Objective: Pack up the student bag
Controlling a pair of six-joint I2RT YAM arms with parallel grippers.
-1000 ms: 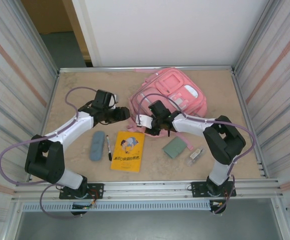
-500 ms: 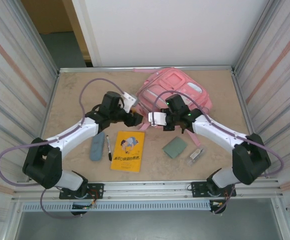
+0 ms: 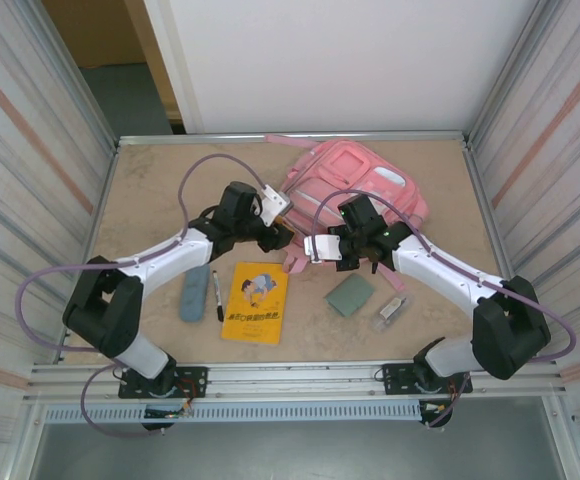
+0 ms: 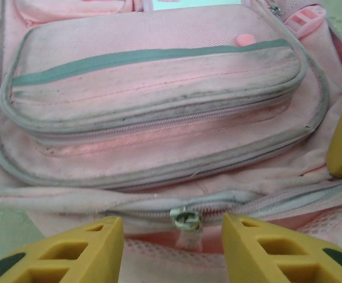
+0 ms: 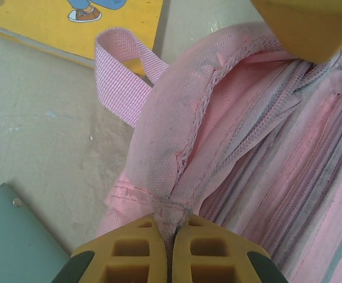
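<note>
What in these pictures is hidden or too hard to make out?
- Top view: the inside of the student bag, covered by its own fabric.
- Top view: the writing on the yellow book, too small to read.
- Top view: the small pale object beside the green flat item, too small to identify.
- Right wrist view: most of the green flat item, cut off by the bottom-left corner.

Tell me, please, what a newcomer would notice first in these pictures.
The big pink student bag at the far centre draws the eye. At its near edge, the right tool is shut on a fold of the bag's fabric. The open left tool faces a metal zipper pull.
</note>
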